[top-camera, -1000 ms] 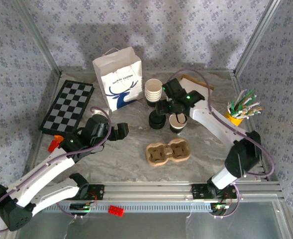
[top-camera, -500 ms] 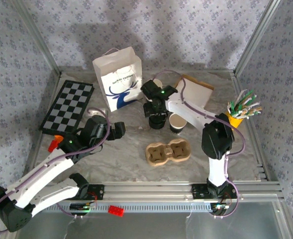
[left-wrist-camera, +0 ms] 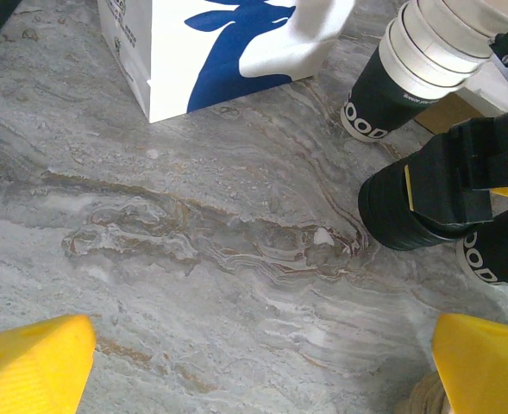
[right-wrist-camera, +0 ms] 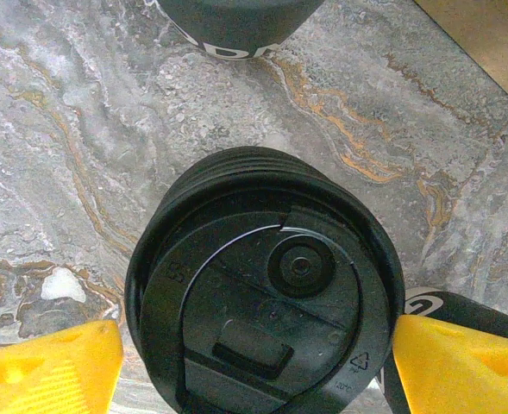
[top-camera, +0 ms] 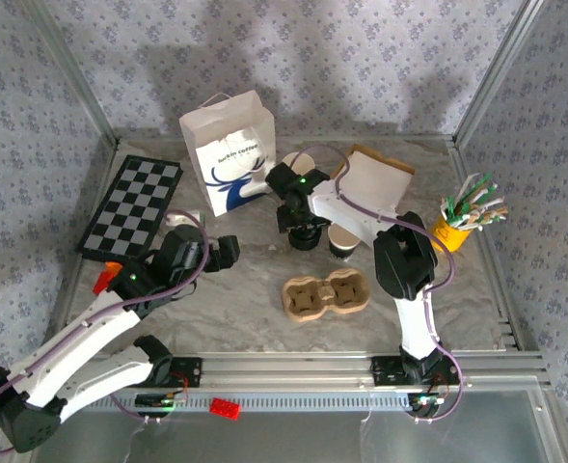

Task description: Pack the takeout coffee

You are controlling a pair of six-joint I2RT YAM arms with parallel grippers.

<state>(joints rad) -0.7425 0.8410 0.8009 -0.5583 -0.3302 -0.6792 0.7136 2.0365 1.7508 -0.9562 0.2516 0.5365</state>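
Straddling the lid stack [right-wrist-camera: 262, 285], spread right hand [right-wrist-camera: 254, 358] crowds its rim.

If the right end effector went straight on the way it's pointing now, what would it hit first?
Probably the stack of black lids, directly ahead of the right end effector and centred between its open jaws.

Checkerboard [top-camera: 131, 204] lies at far left, with the paper bag [top-camera: 228, 154] standing behind and right of it. Lid stack [top-camera: 306, 236] sits right-front of the bag, cup [top-camera: 342, 241] just beside it on the right. Cup carrier [top-camera: 325, 295] lies in front of both. Stirrer holder [top-camera: 464, 220] stands far right.
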